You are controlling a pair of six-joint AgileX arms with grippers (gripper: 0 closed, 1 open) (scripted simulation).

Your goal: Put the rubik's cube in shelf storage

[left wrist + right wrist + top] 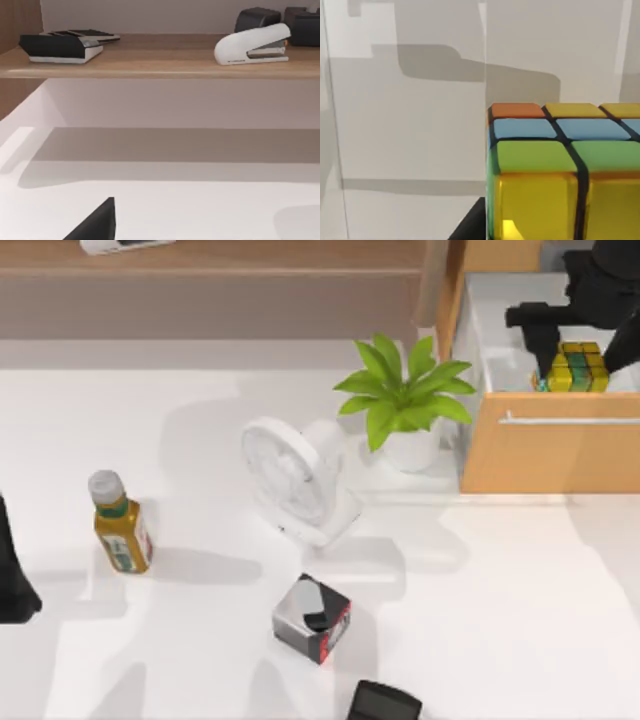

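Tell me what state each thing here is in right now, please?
rubik's cube: inside the open drawer, at the right gripper.
drawer: pulled open.
shelf storage: no cube on it.
bottle: upright, capped.
fan: standing on the table.
plant: upright in its pot.
left arm: parked at the table's left edge.

My right claw (578, 358) hangs inside the open drawer (548, 452), hemmed by its white walls, with the rubik's cube (577, 368) in the white interior just beside it. Leftward toward the shelf storage (210, 285), the potted plant (405, 400) stands just beside the drawer's corner, and the white fan (295, 480) stands beside the plant. The shelf ledge carries a black-and-white device (60, 46), a white stapler (255, 44) and dark boxes (280, 20); bare wood lies between them. The tabletop (520, 600) in front of the drawer lies open, with the bottle (120, 523) and grey, black and red box (312, 618) well apart to the left.
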